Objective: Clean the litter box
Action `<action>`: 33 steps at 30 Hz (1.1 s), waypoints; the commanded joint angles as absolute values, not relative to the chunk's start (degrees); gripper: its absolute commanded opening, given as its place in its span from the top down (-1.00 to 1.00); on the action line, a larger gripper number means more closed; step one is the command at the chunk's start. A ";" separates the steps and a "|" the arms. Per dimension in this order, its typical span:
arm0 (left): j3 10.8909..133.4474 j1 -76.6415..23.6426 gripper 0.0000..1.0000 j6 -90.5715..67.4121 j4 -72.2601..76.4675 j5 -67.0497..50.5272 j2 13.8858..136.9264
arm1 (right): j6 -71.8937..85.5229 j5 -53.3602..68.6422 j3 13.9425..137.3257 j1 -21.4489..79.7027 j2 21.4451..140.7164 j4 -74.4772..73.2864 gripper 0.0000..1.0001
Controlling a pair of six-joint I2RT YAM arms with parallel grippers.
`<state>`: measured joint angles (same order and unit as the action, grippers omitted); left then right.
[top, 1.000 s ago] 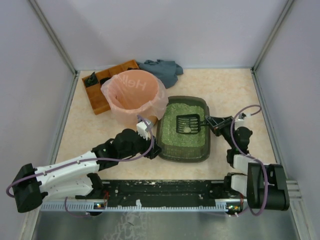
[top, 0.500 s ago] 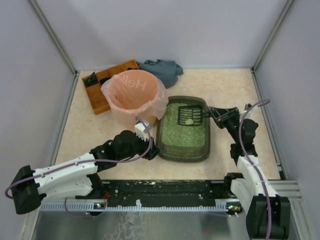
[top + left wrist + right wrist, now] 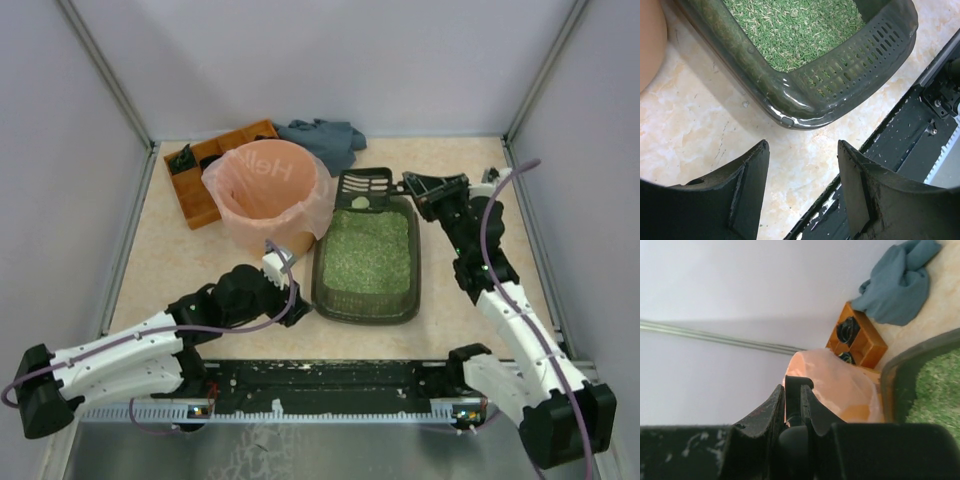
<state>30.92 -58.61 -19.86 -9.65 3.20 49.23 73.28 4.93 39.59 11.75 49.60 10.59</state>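
Note:
The litter box is a dark grey-green tray of pale green granules in the middle of the table; its near corner shows in the left wrist view. My right gripper is shut on the handle of a black slotted scoop, held above the box's far end with a pale clump on it. In the right wrist view the fingers clamp the black handle. My left gripper is open and empty beside the box's near left corner, low over the table.
A round bin with a pink bag stands left of the box, close to the scoop. An orange compartmented tray and a blue-grey cloth lie at the back. A black rail runs along the near edge.
My right gripper has lifted the scoop out of the granules and carried it toward the far end of the box, nearer the bin. My left gripper has drawn back slightly to the left.

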 commanded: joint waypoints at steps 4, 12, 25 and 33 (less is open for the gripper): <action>32.21 -58.37 -0.27 -19.36 -14.47 1.90 45.59 | 63.72 -9.13 57.03 24.72 62.16 14.02 1.00; 34.19 -58.36 -0.30 -19.54 -20.02 5.83 41.67 | 43.16 -1.34 72.49 30.38 79.51 22.02 1.00; 35.16 -58.36 -0.31 -20.87 -23.20 8.74 39.67 | 1.70 7.54 101.51 40.66 94.14 3.22 1.00; 35.66 -58.36 -0.31 -21.70 -23.14 8.01 40.25 | -7.61 1.25 105.97 43.34 93.87 0.71 1.00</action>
